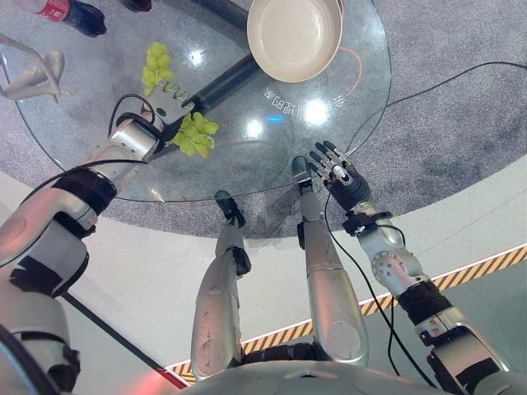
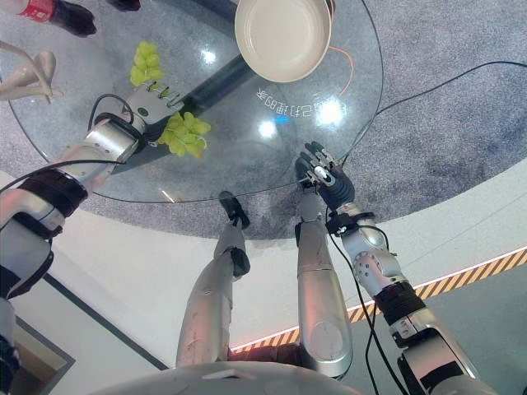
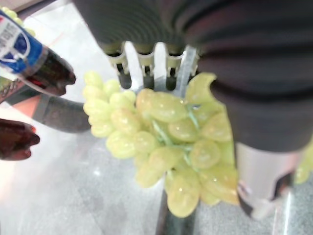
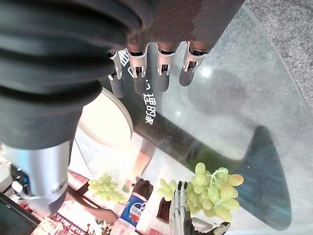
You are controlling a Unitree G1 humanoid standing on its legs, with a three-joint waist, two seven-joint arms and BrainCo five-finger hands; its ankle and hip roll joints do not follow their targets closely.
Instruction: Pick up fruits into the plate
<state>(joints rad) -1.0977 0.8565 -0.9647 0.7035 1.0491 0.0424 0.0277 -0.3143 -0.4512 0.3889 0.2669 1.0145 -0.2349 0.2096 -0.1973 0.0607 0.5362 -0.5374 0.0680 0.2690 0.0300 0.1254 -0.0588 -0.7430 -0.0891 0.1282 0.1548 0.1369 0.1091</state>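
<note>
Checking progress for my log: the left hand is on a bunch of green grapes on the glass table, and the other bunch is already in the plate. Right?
Not quite. The left hand is on one bunch of grapes, but the other bunch lies on the glass table, apart from the plate, as the left eye view shows.

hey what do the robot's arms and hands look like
Both arms are silver-grey jointed tubes with black bands and thin black cables. The left hand and right hand have silver fingers with dark tips; dark ribbed covers wrap the palms and thumb bases.
</note>
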